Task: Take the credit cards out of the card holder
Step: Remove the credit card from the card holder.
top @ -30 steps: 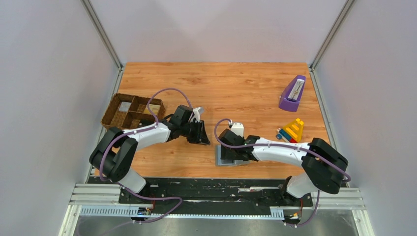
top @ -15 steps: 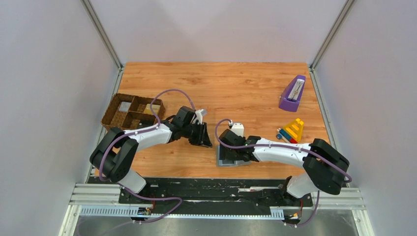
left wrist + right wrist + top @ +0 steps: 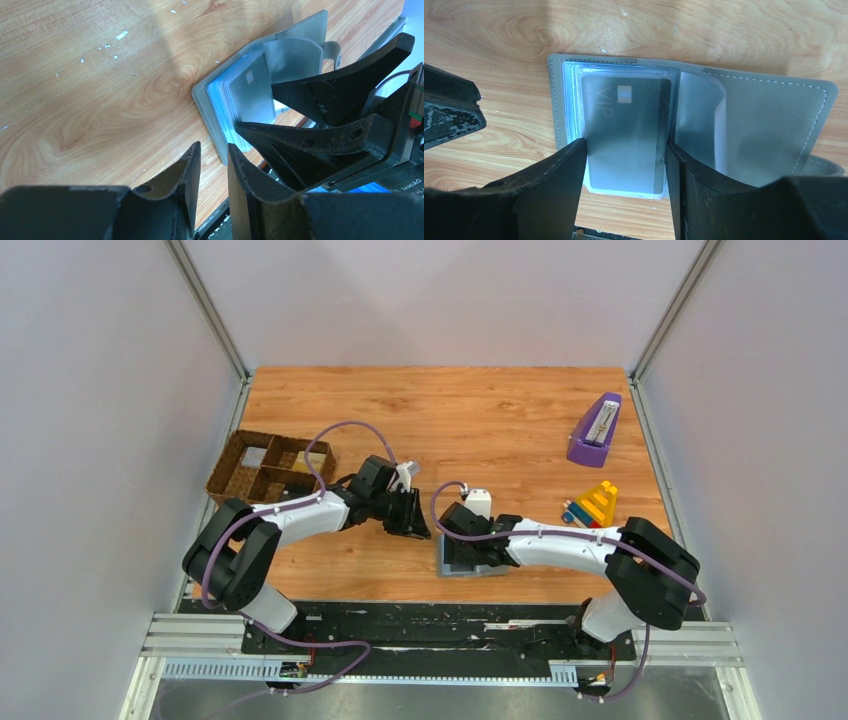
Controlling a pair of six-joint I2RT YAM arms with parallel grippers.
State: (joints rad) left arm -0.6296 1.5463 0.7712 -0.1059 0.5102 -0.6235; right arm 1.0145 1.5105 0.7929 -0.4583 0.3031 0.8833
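Note:
The card holder [image 3: 769,120] lies open on the wood near the table's front edge, grey, with clear sleeves fanned up [image 3: 295,55]. A grey credit card [image 3: 624,115] marked VIP sits in the top sleeve. My right gripper [image 3: 626,146] straddles this card, one finger against each long edge; whether it squeezes the card does not show. From above, the right gripper [image 3: 462,548] covers most of the card holder [image 3: 446,567]. My left gripper [image 3: 214,147] hovers just left of the holder, its jaws a narrow gap apart with nothing between them, and shows from above [image 3: 410,515] too.
A brown woven divided tray [image 3: 262,468] stands at the left edge with pale cards in its compartments. A purple object [image 3: 595,430] and a stack of coloured toy blocks [image 3: 592,505] sit at the right. White walls close in the table on three sides.
My left gripper has drifted a little right, toward the holder. The right gripper has shifted slightly left over the holder.

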